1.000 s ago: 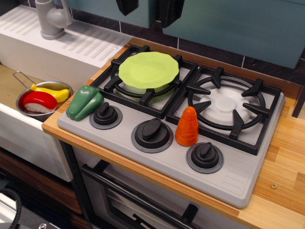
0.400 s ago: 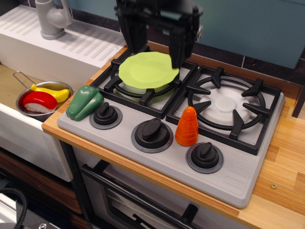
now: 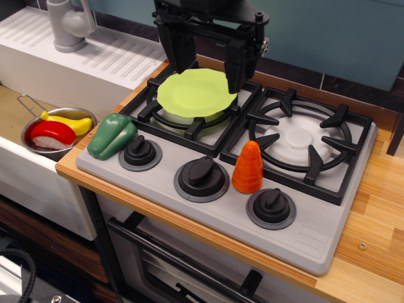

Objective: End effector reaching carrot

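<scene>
Currently my gripper (image 3: 207, 68) hangs spread wide over the green plate (image 3: 196, 92) near the desk's back edge, well apart from the carrot (image 3: 247, 167).

The end effector (image 3: 206, 71) hangs at top centre, fingers spread wide over the green plate (image 3: 196, 92). Well below it, right of centre, the carrot (image 3: 247, 167) stands upright between two stove knobs.

The end effector (image 3: 207, 68) hangs at the top of the frame, its bulky black wrist cut off by the upper edge. Two black fingers (image 3: 177, 53) point straight down, set wide apart with a clear gap between them, so the jaws stand open and hold nothing. A small metal fitting shows on the wrist's right side as seen.
</scene>
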You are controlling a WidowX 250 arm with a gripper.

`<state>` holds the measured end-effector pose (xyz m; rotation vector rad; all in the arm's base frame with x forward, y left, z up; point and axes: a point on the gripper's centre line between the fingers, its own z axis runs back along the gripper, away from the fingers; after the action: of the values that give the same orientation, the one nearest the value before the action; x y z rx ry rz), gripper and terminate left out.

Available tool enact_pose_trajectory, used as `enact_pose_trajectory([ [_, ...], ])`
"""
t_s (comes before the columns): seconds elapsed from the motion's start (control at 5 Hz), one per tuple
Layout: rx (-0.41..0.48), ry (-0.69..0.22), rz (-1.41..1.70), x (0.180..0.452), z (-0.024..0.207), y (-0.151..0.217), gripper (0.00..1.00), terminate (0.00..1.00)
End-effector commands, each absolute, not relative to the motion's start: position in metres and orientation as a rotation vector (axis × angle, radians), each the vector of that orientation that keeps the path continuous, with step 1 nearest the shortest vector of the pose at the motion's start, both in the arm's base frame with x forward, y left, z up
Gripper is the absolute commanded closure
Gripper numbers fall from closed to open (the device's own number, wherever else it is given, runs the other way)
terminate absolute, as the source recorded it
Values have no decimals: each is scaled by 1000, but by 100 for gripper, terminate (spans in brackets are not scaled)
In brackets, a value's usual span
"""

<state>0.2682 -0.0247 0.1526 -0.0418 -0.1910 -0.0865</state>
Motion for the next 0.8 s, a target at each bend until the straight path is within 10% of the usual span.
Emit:
enact_pose_trajectory([
  [0.0, -20, -305, 2, 276, 125, -58, 0, 0],
  [0.6, -52, -417, 3, 280, 85, -67, 0, 0],
])
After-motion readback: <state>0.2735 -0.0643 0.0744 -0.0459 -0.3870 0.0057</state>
